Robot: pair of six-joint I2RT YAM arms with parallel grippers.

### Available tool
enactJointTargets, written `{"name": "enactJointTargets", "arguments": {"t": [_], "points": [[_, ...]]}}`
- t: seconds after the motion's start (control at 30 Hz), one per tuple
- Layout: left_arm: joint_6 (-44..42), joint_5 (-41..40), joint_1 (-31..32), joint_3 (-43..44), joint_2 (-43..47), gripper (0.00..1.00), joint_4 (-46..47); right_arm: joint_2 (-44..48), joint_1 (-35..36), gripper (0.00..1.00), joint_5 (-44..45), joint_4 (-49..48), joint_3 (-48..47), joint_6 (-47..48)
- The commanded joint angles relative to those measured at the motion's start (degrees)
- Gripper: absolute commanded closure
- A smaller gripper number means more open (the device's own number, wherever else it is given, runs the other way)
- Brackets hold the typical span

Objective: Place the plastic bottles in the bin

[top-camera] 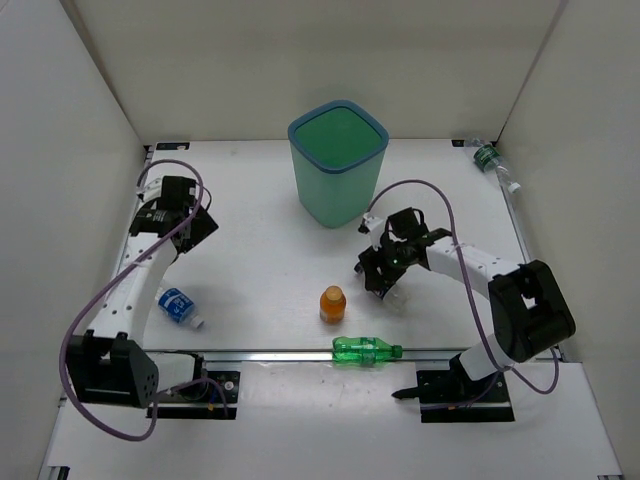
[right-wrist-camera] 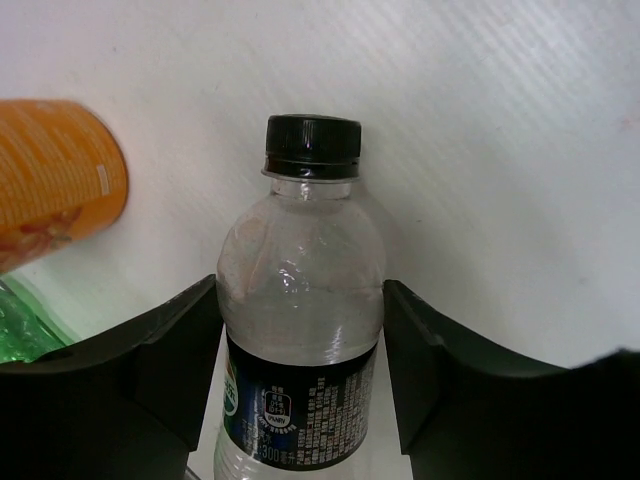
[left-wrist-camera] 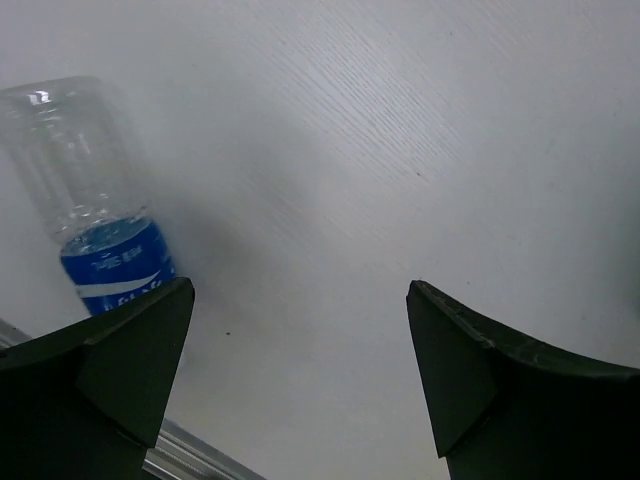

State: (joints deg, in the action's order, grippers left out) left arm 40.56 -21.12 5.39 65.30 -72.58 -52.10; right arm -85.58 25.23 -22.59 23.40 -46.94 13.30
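Note:
The teal bin (top-camera: pixel 338 165) stands at the back centre. My right gripper (top-camera: pixel 380 274) (right-wrist-camera: pixel 300 285) is shut on a clear bottle with a dark label and black cap (right-wrist-camera: pixel 300 330), low over the table; in the top view the gripper mostly hides it. A stubby orange bottle (top-camera: pixel 333 304) (right-wrist-camera: pixel 55 180) stands just left of it. An all-green bottle (top-camera: pixel 365 350) (right-wrist-camera: pixel 20 330) lies at the front edge. My left gripper (top-camera: pixel 190 226) (left-wrist-camera: pixel 300 290) is open and empty above the table. A blue-labelled clear bottle (top-camera: pixel 178 306) (left-wrist-camera: pixel 100 230) lies nearer the front.
A clear bottle with a green label (top-camera: pixel 492 162) lies at the back right corner against the wall. White walls close in the table on the left, back and right. A metal rail (top-camera: pixel 300 353) runs along the front edge.

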Motion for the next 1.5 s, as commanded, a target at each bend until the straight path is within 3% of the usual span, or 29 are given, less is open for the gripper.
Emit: {"name": "enactJointTargets", "arguments": {"t": [0.0,0.07,0.23,0.37,0.6,0.77,1.0,1.17,1.47], "points": [[3.57,-5.23,-2.39,0.89,6.57,0.01,-6.34,-0.73,-1.93,0.65,-0.25,0.50,-7.09,0.59],[3.65,-5.86,-4.58,0.89,6.75,0.01,-10.47,0.49,-3.52,0.74,0.43,1.47,-10.87,-0.98],[3.74,-7.01,-5.30,-2.10,6.92,0.01,-14.18,5.07,-4.67,0.77,8.33,3.32,-23.70,0.67],[4.53,-4.10,-8.46,-7.10,7.80,0.01,-12.95,4.64,-5.98,0.77,8.18,0.17,-33.72,1.29],[8.39,-3.83,-10.40,-11.33,11.48,0.01,-12.24,-8.70,-4.23,0.79,3.09,-7.22,-55.07,3.13],[11.38,-6.91,-12.85,-14.23,14.21,0.01,-10.75,-18.91,-4.84,0.81,-3.24,-14.42,-65.54,-1.61],[14.29,-6.38,-15.05,-19.86,13.87,0.01,-6.79,-26.04,-3.97,0.50,-6.77,-22.42,-67.14,-3.20],[13.58,-6.56,-15.58,-20.82,10.18,0.01,-4.59,-27.01,-4.76,0.03,-9.05,-22.96,-67.76,-4.33],[16.31,-10.25,-17.60,-21.43,10.00,0.01,-7.23,-25.16,-6.42,0.00,-7.12,-15.59,-69.96,-2.31]]}}
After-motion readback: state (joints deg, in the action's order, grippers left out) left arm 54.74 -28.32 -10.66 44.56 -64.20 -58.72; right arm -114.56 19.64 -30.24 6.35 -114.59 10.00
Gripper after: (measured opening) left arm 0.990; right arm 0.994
